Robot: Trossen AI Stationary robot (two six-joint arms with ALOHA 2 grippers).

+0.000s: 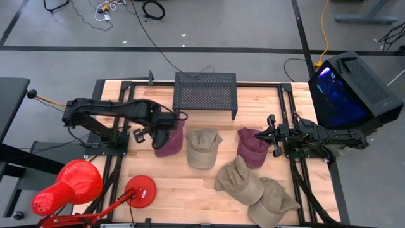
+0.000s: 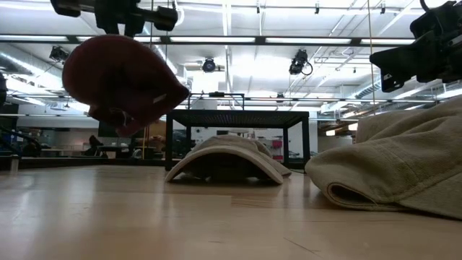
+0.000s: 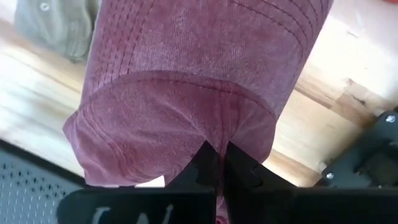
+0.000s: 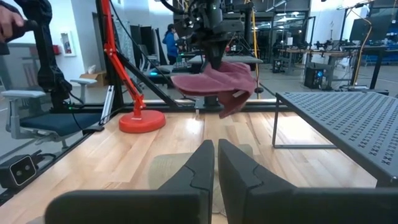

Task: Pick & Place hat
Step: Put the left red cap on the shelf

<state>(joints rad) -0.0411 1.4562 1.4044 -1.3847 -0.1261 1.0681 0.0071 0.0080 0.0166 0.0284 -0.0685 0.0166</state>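
The left gripper (image 3: 214,163) is clamping a maroon hat (image 1: 169,140), which is hanging clear of the table (image 1: 183,196) just below the fingers, so the pick looks done and the placing is still ahead, probably onto the table beside a tan hat. The right gripper (image 4: 214,163) is waiting with fingers together. I am counting two maroon hats and three tan ones.

Bright, even light comes from ceiling lamps (image 2: 209,65). The table (image 2: 144,224) blurs close to the low camera.
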